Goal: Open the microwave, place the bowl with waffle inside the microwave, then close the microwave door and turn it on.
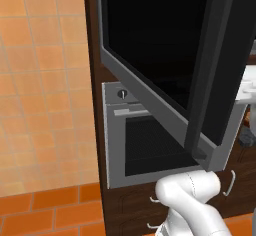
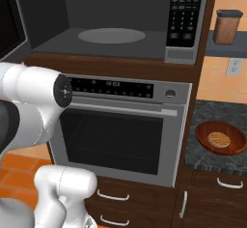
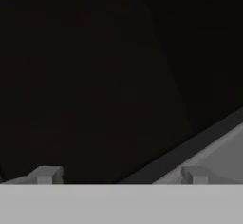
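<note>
Right base view: microwave [image 2: 120, 24] stands open, its cavity with the grey turntable bare, above the steel oven [image 2: 120, 130].
Door: microwave door [image 1: 165, 60] is swung wide toward the arm's left, handle edge outermost.
Tool: tool [image 3: 121, 175] has its tips spread wide, pinching nothing, close to the door's black glass.
Bowl: wooden bowl [image 2: 220, 137] with the waffle [image 2: 218, 139] sits on the dark bench [image 2: 193, 157], right of the oven.
Key relation: bowl lies well to the tool's right and lower; judging by this, the arm must cross the oven front to reach it.
</note>
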You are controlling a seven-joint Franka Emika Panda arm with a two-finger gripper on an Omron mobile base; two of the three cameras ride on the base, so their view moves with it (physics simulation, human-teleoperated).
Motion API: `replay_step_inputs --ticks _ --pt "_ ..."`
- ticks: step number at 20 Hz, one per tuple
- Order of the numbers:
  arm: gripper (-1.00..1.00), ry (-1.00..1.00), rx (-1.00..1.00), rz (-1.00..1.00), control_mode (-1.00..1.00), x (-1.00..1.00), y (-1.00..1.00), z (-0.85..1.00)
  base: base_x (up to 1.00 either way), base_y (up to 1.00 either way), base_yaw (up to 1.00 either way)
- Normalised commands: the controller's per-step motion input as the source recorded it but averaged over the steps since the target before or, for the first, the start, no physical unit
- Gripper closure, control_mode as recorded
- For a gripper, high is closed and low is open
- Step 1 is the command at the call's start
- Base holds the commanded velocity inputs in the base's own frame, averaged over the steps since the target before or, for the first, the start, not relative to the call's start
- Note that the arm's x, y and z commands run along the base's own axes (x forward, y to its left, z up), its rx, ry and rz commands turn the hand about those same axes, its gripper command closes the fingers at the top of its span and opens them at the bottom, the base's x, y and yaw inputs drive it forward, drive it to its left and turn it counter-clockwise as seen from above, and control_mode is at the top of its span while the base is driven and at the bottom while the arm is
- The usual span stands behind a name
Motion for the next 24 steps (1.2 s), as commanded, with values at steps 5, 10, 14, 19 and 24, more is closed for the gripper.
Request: replay_step_inputs --ticks 5,10,14,19,24 --pt "-1.00 0.25 0.01 -0.06 -1.00 -0.01 -0.47 0.00 0.00 0.00 0.00" --pt "-1.00 0.42 -0.04 -0.32 -1.00 -0.07 -0.97 -0.02 0.00 0.00 0.00" --pt "-1.00 0.09 -0.37 -0.41 -1.00 0.27 -1.00 -0.23 0.00 0.00 0.00" --pt "-1.00 0.01 -0.32 -0.41 -1.00 0.04 -1.00 -0.49 0.00 0.00 0.00" --pt "-1.00 0.05 -0.15 -0.46 -1.00 0.08 -1.00 -0.38 0.00 0.00 0.00"
